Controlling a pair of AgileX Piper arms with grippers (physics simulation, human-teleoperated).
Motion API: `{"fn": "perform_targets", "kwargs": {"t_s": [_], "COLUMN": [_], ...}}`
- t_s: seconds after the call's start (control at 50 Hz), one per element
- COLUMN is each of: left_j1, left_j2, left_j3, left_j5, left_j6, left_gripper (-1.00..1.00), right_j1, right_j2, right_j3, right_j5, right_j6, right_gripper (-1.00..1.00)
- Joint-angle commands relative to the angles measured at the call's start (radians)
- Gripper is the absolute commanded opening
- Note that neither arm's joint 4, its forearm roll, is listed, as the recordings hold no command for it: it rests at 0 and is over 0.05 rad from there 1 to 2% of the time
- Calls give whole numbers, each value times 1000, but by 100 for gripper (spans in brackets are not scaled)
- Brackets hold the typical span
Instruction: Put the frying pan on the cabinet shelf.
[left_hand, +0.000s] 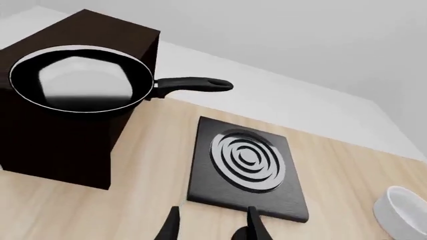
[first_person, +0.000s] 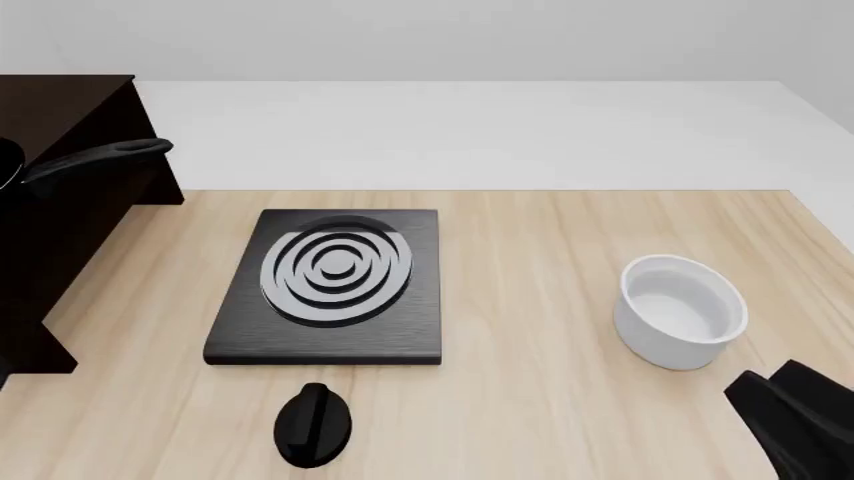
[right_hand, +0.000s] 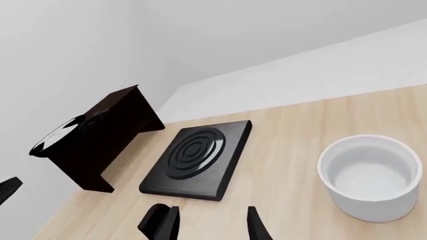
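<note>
The left gripper (left_hand: 213, 225) hangs with its jaws parted and nothing between them, above bare wooden table (left_hand: 147, 200) just short of the hob (left_hand: 245, 167), a flat black plate with silver rings. Beyond and to one side of it in the left wrist view stands the dark cabinet (left_hand: 60, 145), and the pan (left_hand: 80, 79) rests on its top board, pale inner surface up, its slim handle (left_hand: 193, 84) reaching out past the cabinet's edge into the air over the table. The right gripper (right_hand: 207, 222) is likewise spread and empty, low over the near right part of the table; in the front view only the dark bulk of the right arm (first_person: 798, 415) shows at the lower right corner. Just beside that arm, toward the middle, sits a deep white bowl (first_person: 679, 311), well apart from the hob. A small black knob (first_person: 312, 424) lies on the table near the hob's front edge, between the hob and the camera. From the front, the cabinet fills the far left edge, with the pan's handle jutting rightward from it above the tabletop; the pan's body is mostly cut off by the frame there. The hob lies between cabinet and bowl, touching neither.
</note>
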Motion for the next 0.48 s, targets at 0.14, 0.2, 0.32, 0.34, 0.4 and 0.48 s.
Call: {"fn": "perform_targets", "kwargs": {"t_s": [0.14, 0.2, 0.32, 0.34, 0.4, 0.48], "left_j1": [3, 3, -1, -1, -4, 1], "left_j2": [-54, -53, -54, -54, -54, -54], "left_j3": [-20, -21, -24, -27, -42, -59], "left_j5": [83, 83, 102, 107, 122, 134], "left_j6": [22, 23, -3, -5, -2, 36], "left_gripper": [100, 100, 100, 100, 100, 100], "right_j1": [0, 0, 0, 0, 0, 8], "right_j2": [0, 0, 0, 0, 0, 0], "right_j3": [26, 28, 42, 43, 46, 48], "right_j5": [-31, -33, -48, -50, -54, -56], "right_j6": [11, 12, 15, 15, 16, 17], "right_gripper": [100, 100, 100, 100, 100, 100]}}
